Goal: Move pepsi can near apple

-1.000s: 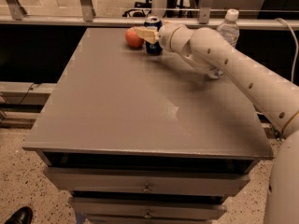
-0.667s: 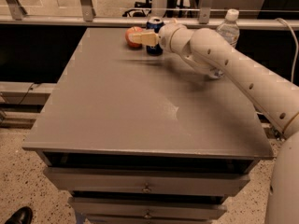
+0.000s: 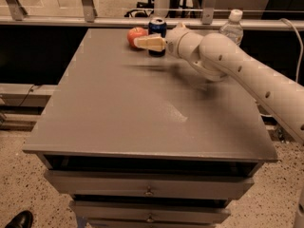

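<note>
The pepsi can [image 3: 157, 27], dark blue with a silver top, stands upright at the far edge of the grey table [image 3: 142, 113]. The red apple [image 3: 135, 34] lies just left of it, almost touching. My gripper [image 3: 148, 42], cream-coloured, points left on the end of the white arm [image 3: 237, 68]. It crosses in front of the can's lower half and its tip reaches the apple's right side. The can's lower part is hidden behind the gripper.
A clear plastic bottle [image 3: 232, 28] with a white cap stands at the far right of the table, behind my arm. A metal rail [image 3: 95, 21] runs along the table's far edge. Drawers [image 3: 149, 186] sit below the table front.
The can's upper part still shows clear above the gripper, as before. Can and apple stay side by side at the far edge.
</note>
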`<state>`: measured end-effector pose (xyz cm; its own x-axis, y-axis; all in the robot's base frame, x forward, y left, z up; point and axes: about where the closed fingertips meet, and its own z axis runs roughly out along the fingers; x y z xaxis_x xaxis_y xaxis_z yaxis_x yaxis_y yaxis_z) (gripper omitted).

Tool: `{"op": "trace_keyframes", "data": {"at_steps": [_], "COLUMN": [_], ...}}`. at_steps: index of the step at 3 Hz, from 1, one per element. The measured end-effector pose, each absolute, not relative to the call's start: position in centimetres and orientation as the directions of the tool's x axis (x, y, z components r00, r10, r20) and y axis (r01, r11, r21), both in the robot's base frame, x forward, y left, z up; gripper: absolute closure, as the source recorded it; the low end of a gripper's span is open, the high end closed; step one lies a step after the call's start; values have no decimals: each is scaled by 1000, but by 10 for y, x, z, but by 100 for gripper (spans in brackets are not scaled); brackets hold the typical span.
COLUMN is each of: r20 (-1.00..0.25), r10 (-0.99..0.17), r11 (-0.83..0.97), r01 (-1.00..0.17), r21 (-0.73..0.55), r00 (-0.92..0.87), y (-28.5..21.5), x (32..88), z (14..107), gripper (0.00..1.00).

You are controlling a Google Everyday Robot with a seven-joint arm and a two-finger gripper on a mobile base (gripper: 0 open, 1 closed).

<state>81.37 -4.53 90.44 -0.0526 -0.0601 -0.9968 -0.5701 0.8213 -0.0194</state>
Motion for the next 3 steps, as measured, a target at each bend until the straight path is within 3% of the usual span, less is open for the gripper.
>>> {"op": "trace_keyframes", "data": {"at_steps": [2,3], "r20": [-999,-999], "r10": [-43,-47], "r11": [806,745], "r01": [-592,-667], "r21": [-21,-17], "r00": [-22,-27], "y": [-115,-108], "x": [715,691], "z": [920,919], "gripper": [0,0]}}
